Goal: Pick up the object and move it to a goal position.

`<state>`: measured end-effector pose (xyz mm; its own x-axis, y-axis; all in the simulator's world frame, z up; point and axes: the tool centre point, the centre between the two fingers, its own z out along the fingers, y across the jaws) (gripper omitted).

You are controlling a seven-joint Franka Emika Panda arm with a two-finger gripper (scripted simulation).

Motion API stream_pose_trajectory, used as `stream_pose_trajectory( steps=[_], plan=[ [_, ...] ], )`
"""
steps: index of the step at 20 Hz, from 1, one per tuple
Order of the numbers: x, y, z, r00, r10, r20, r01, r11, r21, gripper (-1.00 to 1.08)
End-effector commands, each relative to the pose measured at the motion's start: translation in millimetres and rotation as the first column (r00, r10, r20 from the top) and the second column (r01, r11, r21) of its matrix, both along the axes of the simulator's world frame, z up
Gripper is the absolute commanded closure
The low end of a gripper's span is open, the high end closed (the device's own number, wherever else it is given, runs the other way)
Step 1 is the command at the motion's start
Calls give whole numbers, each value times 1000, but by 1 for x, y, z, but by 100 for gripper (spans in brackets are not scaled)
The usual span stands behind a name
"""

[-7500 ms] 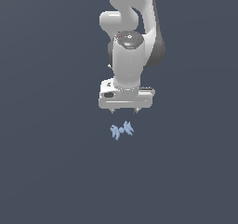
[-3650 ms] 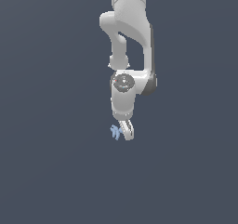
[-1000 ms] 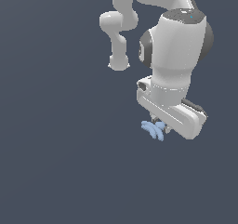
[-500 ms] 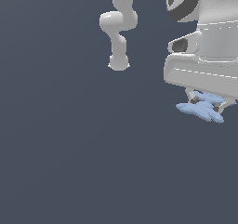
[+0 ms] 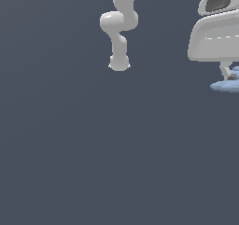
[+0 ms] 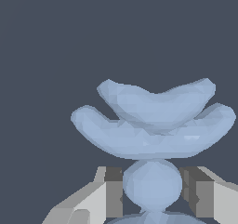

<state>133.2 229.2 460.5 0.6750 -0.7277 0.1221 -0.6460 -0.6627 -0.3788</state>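
The object (image 6: 153, 121) is a pale-blue piece with curved prongs. In the wrist view my gripper (image 6: 153, 187) is shut on its rounded middle lobe, a dark pad (image 6: 113, 193) pressing it from each side. In the exterior view the gripper (image 5: 229, 75) sits large at the right edge, partly cut off. The object (image 5: 224, 85) hangs just under the white hand, lifted off the floor, with only part of it showing.
The arm's white base and lower links (image 5: 119, 28) stand at the exterior view's upper middle. Plain dark grey ground (image 5: 93, 149) fills everything else in both views.
The hand with the object has swung further toward the exterior view's right and grown larger. It is now partly out of frame. The grip on the object has held.
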Motion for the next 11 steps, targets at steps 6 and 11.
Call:
stream_pose_trajectory(
  steps=[6, 11],
  plan=[
    [0, 9, 18, 1000, 18, 15, -18, 1000, 4, 108],
    [1, 9, 18, 1000, 18, 15, -18, 1000, 4, 108]
  ],
)
